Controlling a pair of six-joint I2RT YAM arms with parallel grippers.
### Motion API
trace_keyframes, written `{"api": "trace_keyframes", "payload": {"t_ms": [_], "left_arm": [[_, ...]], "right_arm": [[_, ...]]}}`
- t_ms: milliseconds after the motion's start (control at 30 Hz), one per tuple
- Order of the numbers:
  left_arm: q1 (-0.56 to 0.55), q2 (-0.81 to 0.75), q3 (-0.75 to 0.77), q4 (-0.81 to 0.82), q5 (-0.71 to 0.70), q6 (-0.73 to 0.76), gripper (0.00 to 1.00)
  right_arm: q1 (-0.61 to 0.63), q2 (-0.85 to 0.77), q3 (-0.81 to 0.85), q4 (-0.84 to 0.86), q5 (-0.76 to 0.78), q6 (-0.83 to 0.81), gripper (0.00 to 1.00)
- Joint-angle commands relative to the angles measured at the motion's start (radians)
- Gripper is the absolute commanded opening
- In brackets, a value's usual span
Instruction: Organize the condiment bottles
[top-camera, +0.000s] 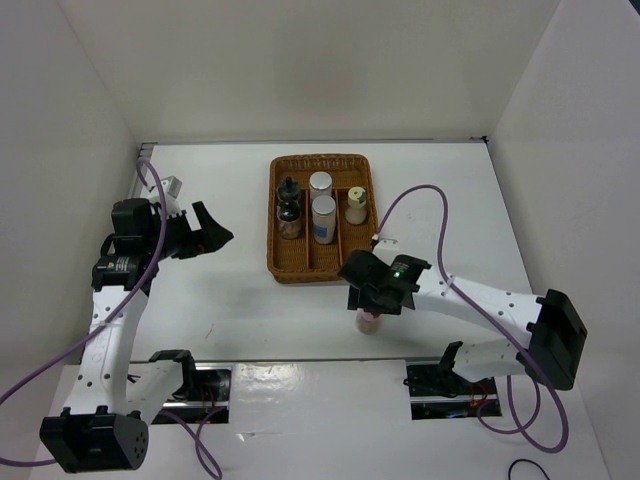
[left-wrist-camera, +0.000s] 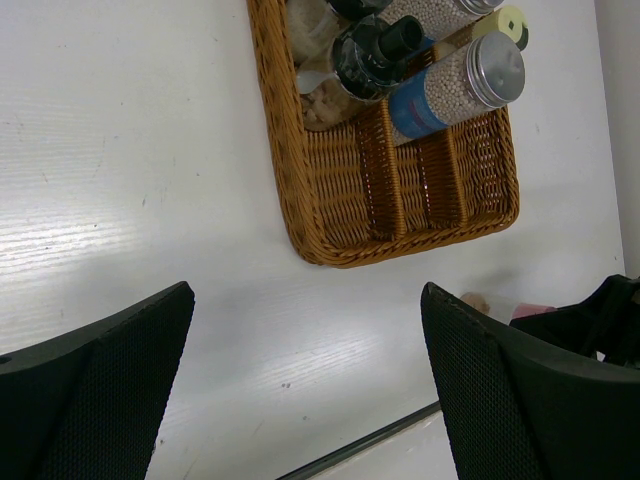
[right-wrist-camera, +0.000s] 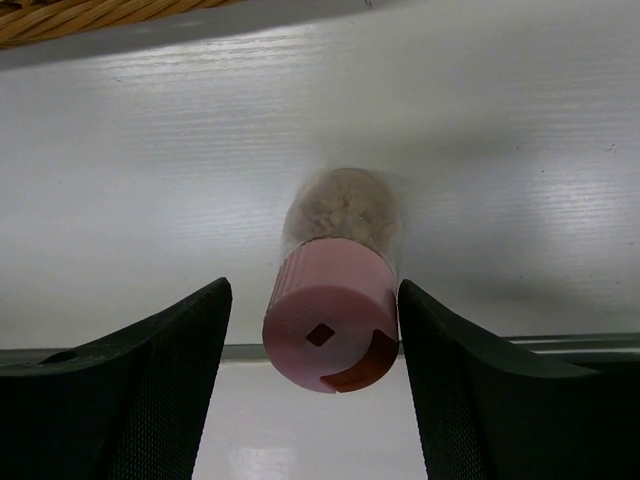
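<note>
The pink-capped bottle (top-camera: 369, 322) stands on the white table, just in front of the wicker tray (top-camera: 276, 262). My right gripper (top-camera: 376, 292) is open and straddles it. In the right wrist view the pink cap (right-wrist-camera: 333, 318) sits between the fingers of that gripper (right-wrist-camera: 315, 290); the right finger (right-wrist-camera: 440, 340) is at the cap's side and the left finger stands apart. In the tray stand two black-capped bottles (top-camera: 289, 186) (top-camera: 290, 216), two silver-capped bottles (top-camera: 320, 183) (top-camera: 323, 214) and a yellow-green-capped bottle (top-camera: 356, 204). My left gripper (top-camera: 211, 236) is open and empty, left of the tray.
The left wrist view shows the tray's near end (left-wrist-camera: 400, 215), with its front compartments holding nothing, and bare table under the left gripper (left-wrist-camera: 305, 300). A dark seam (top-camera: 300, 363) runs along the table's near edge. White walls enclose the table on three sides.
</note>
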Motion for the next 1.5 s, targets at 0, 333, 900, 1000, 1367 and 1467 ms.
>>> {"api": "trace_keyframes", "payload": {"t_ms": [0,333,900,1000,1367,1467], "left_arm": [[0.005,-0.019,-0.004,0.013,0.001,0.001,1.0],[0.005,-0.019,-0.014,0.013,0.001,0.001,1.0],[0.005,-0.019,-0.014,0.013,0.001,0.001,1.0],[0.005,-0.019,-0.014,0.013,0.001,0.001,1.0],[0.005,0.012,-0.005,0.023,-0.008,0.001,1.0],[0.005,0.021,-0.004,0.023,-0.008,0.001,1.0]], "right_arm": [[0.005,0.018,-0.007,0.018,0.004,0.016,0.72],[0.062,-0.004,0.065,-0.011,-0.097,0.002,0.37],[-0.324,0.109,0.522,0.06,-0.018,-0.444,0.36],[-0.378,0.149,0.522,0.121,-0.039,-0.49,0.36],[-0.438,0.319,0.483,0.291,-0.068,-0.536,0.37],[-0.438,0.374,0.472,0.316,-0.068,-0.547,0.4]]}}
